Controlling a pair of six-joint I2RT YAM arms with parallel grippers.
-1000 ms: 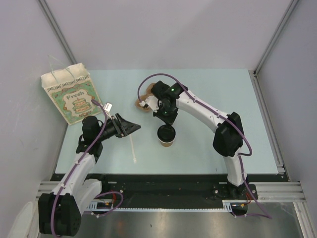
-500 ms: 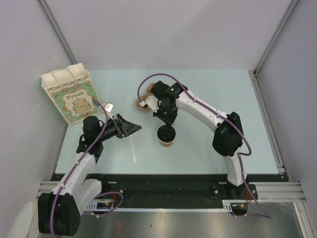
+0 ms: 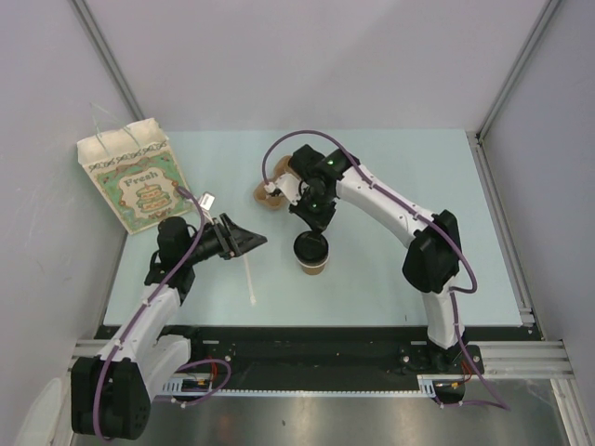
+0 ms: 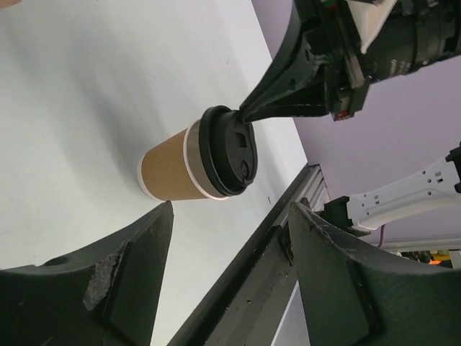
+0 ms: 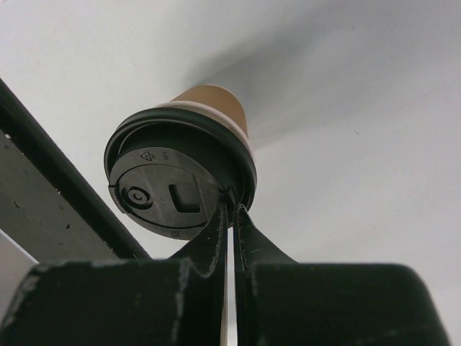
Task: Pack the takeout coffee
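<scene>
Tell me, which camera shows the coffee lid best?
The right wrist view. The lid fills it from close up, its moulded marks plain, with the shut right gripper at its rim. The left wrist view shows it at an angle atop the cup. The top view shows only a small dark disc.

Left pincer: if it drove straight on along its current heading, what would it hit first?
Probably the tan paper cup with the round black plastic lid, standing apart ahead of the left pincer; depth is unclear.
</scene>
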